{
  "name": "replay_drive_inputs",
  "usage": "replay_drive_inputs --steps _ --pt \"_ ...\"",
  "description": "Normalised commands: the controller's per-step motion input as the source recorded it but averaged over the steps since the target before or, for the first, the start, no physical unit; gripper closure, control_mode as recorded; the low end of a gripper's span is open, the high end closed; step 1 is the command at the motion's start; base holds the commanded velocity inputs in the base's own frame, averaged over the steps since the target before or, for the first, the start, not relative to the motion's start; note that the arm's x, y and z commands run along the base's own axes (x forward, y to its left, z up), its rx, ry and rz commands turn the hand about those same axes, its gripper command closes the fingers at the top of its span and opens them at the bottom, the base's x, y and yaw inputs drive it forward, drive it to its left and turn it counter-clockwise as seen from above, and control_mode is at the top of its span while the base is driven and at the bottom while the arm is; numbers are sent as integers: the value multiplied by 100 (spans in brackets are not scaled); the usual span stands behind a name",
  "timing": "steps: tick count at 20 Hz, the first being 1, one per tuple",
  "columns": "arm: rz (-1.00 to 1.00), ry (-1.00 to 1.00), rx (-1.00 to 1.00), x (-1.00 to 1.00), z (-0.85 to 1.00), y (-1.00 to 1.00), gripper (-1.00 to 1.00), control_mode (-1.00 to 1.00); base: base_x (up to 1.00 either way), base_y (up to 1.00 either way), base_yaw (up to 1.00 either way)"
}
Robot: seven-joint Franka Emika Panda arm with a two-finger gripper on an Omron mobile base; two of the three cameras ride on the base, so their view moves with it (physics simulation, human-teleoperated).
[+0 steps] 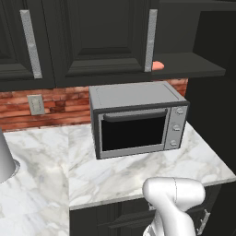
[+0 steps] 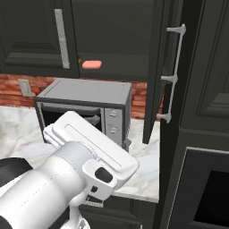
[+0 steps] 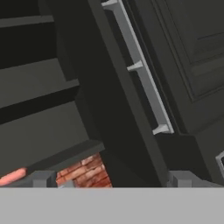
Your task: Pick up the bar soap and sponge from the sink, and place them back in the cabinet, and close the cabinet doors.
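Hand view: gripper (image 3: 111, 179) jaws wide apart, empty, facing open cabinet door's handle (image 3: 142, 70). Base views: bar soap (image 2: 92, 64) on cabinet (image 1: 193, 64) shelf above toaster oven (image 1: 138, 120).

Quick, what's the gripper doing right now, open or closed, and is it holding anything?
Gripper: open, jaws wide apart, holding nothing; it faces the open cabinet door.

I'm looking into a kitchen: a grey box-shaped toaster oven (image 1: 138, 119) stands on a white marble surface (image 1: 50, 170) against a red brick backsplash (image 1: 18, 108), with black panelled wall cabinet doors (image 1: 99, 37) bearing long silver bar handles (image 1: 150, 40) overhead.
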Motion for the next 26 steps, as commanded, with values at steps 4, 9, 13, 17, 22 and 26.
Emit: replay_drive_inputs --steps 4,9,13,17,22,26 --pt "0 -7 0 25 -15 0 -100 -100 0 0 0" --pt "0 -7 0 26 -16 0 -100 -100 0 0 0" --pt "0 -7 0 22 -16 0 -100 -100 0 0 0" --pt "-4 -8 0 10 -14 -2 -100 -100 0 0 0" --pt "-6 -7 0 0 -9 -5 -100 -100 0 0 0" --pt "-5 -5 0 0 -7 -4 -100 -100 0 0 0"
